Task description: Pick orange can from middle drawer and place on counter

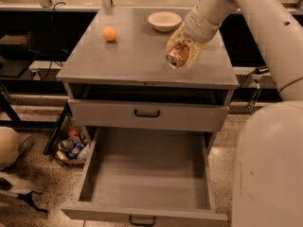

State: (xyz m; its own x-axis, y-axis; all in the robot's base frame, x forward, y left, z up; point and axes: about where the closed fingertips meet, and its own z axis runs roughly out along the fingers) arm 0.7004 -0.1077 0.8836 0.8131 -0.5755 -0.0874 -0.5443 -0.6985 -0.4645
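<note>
Orange can point(175, 57) in gripper point(182, 52) over counter point(128, 56), near white bowl point(164, 21).

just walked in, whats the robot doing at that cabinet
The robot's arm has the orange can in its gripper, fingers closed around it, holding it tilted over the right side of the counter. It does not look set down yet. The middle drawer below stands pulled out, with nothing visible inside. An orange ball and a white bowl sit farther back on the counter.
</note>
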